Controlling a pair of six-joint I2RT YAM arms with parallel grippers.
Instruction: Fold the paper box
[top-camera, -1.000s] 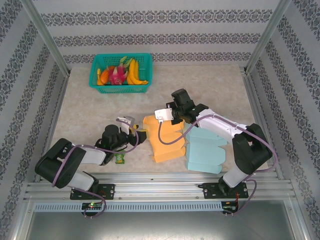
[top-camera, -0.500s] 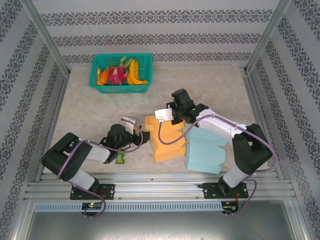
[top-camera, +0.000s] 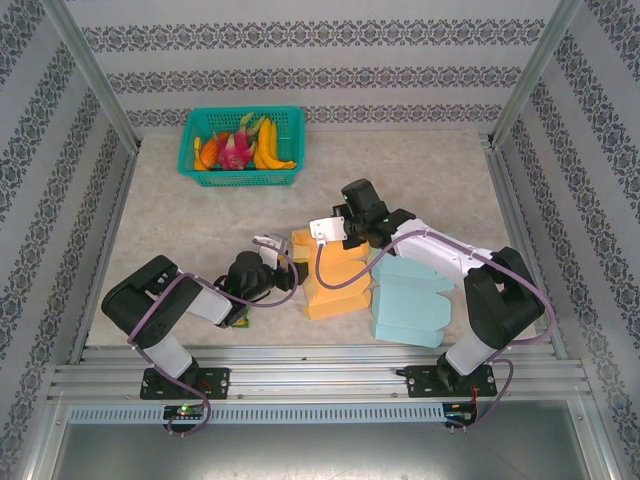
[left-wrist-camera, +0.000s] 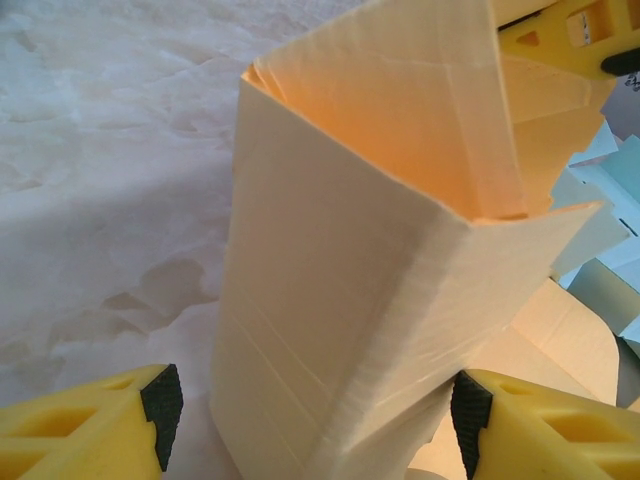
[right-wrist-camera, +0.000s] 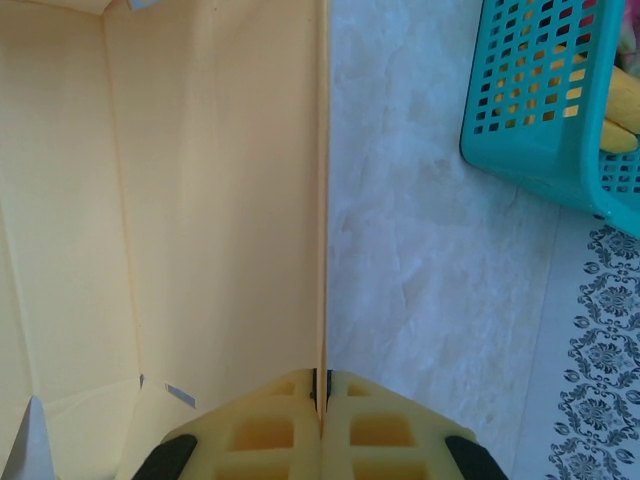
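**Containers.** A teal basket (top-camera: 240, 177) stands at the left rear of the tabletop (top-camera: 180, 220). It holds bananas (top-camera: 268, 148), a pink dragon fruit (top-camera: 235, 150) and an orange-coloured fruit (top-camera: 208, 153). The right wrist view shows a corner of the basket's perforated wall (right-wrist-camera: 540, 90).

**Task object.** The orange paper box (top-camera: 335, 275) is partly erected near the middle front of the tabletop, between the two arms. In the left wrist view, one folded vertical corner of the box (left-wrist-camera: 330, 300) faces the camera, with the top open.

**End effectors.** The left end effector (top-camera: 285, 270) is spread, with one yellow finger (left-wrist-camera: 100, 425) on each side of the box's lower corner. Whether the pads touch the paper cannot be told. The right end effector (top-camera: 335, 225) is pressed together, pinching the thin edge of an upright box panel (right-wrist-camera: 220, 200) between its fingers (right-wrist-camera: 270, 430).

**Edges and open room.** A flat light-blue paper box (top-camera: 410, 300) lies just beside the orange box on the right, and their edges meet. A small green item (top-camera: 238, 318) sits by the left arm near the front rail. Bare tabletop separates the basket from the box and extends across the right rear. Patterned walls enclose the tabletop on three sides.
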